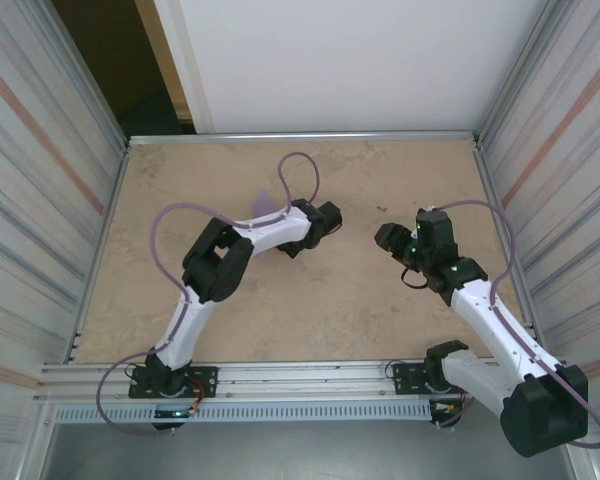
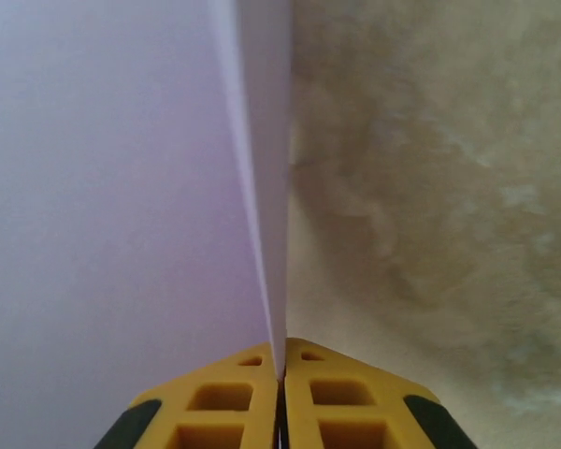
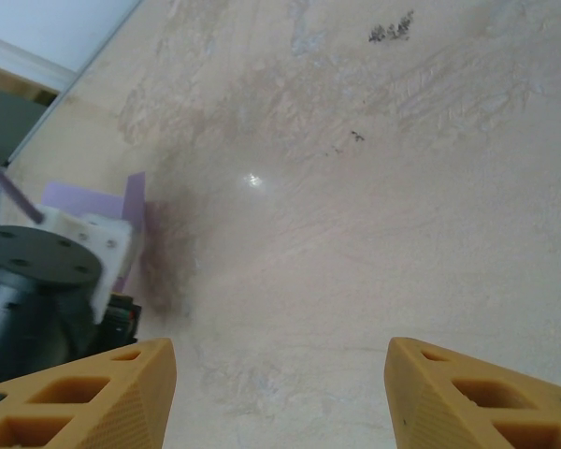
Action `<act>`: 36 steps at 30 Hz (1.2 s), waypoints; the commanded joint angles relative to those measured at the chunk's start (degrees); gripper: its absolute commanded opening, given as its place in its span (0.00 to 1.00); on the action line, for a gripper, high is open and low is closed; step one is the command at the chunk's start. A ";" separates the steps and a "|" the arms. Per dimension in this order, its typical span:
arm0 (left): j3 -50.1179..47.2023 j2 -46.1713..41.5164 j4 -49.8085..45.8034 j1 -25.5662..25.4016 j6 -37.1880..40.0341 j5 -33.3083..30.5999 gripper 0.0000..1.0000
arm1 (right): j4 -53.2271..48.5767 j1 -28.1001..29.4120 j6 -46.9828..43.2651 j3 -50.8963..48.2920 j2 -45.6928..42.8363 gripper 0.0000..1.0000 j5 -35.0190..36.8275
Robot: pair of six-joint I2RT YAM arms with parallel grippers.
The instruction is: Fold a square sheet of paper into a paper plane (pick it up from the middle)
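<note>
**Left gripper.** My left gripper (image 2: 282, 398) is closed. In the left wrist view its two yellow fingers (image 2: 215, 412) meet with no visible gap. The sheet of lavender paper (image 2: 122, 187) is pinched between them at the tips.

**Paper position.** The sheet rises straight away from the pinch point. One broad face spreads to the left of the fingers. A narrower strip, seen nearly edge-on, runs up the centre line. I cannot tell from this view whether that strip is a fold or a second layer. The sheet's outline is not visible, so I cannot confirm its shape. In the top view, small lavender corners show beside my left forearm (image 1: 270, 228), over the left-centre part of the table (image 1: 330, 310). I cannot tell whether any part of the sheet touches the table.

**Right gripper.** My right gripper (image 3: 280, 393) is open. Its yellow fingers (image 3: 93, 393) stand well apart with bare tabletop between them, and they hold nothing. In the top view it sits to the right of the left gripper, facing it across a gap, and the two do not touch.

**Right wrist view.** A lavender corner shows at the left edge, behind my left arm's white and black wrist housing (image 3: 37, 281). Dark specks (image 3: 393, 28) mark the tabletop at the far side.
</note>
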 commanded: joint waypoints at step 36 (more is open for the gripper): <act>-24.59 -29.40 28.84 5.61 -22.12 64.69 0.50 | 3.24 -0.58 2.95 -1.18 4.17 0.68 -1.05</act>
